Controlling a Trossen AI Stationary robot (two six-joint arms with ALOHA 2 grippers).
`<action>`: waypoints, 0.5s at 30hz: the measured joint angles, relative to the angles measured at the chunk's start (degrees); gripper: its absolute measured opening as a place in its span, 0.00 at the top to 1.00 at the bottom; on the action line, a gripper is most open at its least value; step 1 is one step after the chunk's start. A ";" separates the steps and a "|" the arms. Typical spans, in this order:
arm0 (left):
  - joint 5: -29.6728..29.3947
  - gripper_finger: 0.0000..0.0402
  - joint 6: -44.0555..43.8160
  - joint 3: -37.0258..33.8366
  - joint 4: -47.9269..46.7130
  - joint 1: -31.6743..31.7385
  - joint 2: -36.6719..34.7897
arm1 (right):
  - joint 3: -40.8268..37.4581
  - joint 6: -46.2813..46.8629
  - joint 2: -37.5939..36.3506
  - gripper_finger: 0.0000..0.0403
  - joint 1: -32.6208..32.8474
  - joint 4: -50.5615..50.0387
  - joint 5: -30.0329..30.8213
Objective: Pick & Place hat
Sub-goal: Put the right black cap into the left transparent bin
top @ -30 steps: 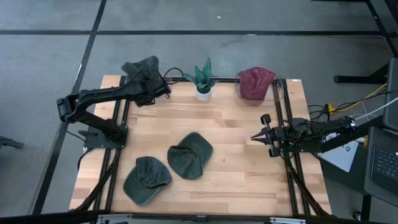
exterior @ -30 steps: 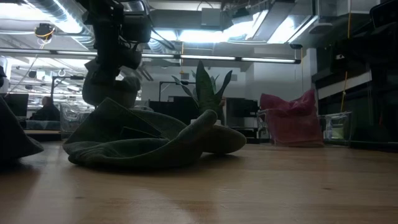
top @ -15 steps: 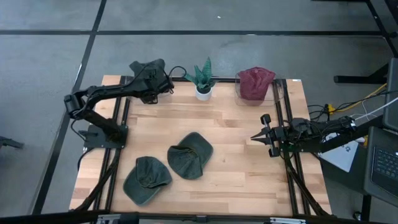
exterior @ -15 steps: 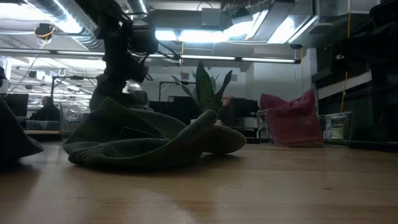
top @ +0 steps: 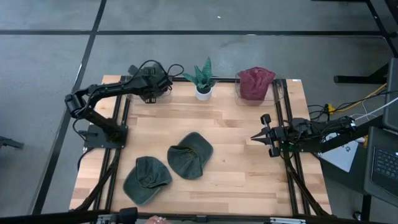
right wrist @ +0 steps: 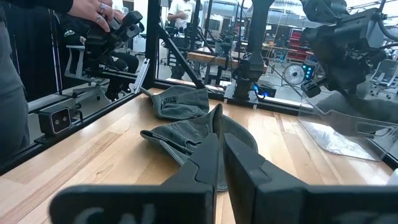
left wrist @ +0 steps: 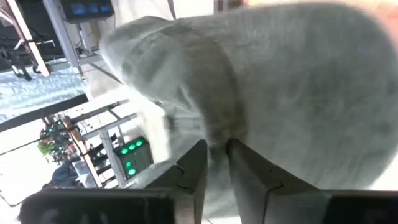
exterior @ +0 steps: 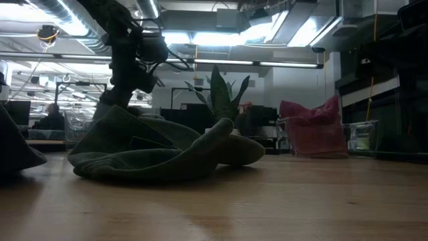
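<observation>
My left gripper [top: 163, 86] sits at the table's back-left corner, a grey hat [left wrist: 261, 93] between its slightly parted fingers (held? can't tell) — two hats [top: 189, 155] remain.

Matt cloth hats [top: 189, 155], wooden table [top: 242, 149]

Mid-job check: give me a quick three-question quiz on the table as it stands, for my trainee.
1. How many green hats lie on the table? A one, B two, C four.
2. True or false: the right gripper holds a hat.
3. Fill in: at the far edge, the plant stands between the left gripper and the ___ hat.
Key: 1 B. 2 False; it is shut on nothing at the table's right side. 3 red; the red hat.
</observation>
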 joint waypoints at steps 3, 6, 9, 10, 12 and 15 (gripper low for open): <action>0.00 0.79 -0.01 0.00 -0.12 0.00 -0.01 | 0.00 0.00 0.00 0.94 -0.02 0.00 0.02; 0.00 0.74 0.00 0.00 -0.14 0.01 -0.02 | 0.00 -0.01 0.00 0.94 -0.01 0.00 0.02; -0.02 0.69 -0.01 0.00 -0.16 -0.01 -0.02 | 0.00 0.00 0.00 0.94 0.00 0.00 0.02; -0.02 0.68 -0.02 0.00 -0.16 -0.01 -0.02 | 0.00 0.00 0.00 0.94 -0.02 0.00 0.02; -0.02 0.66 -0.02 0.00 -0.16 -0.02 -0.02 | 0.00 -0.01 0.00 0.94 -0.02 0.00 0.02; 0.04 0.66 -0.47 0.00 -0.14 -0.22 -0.49 | 0.00 -0.01 0.00 0.94 -0.01 -0.01 0.02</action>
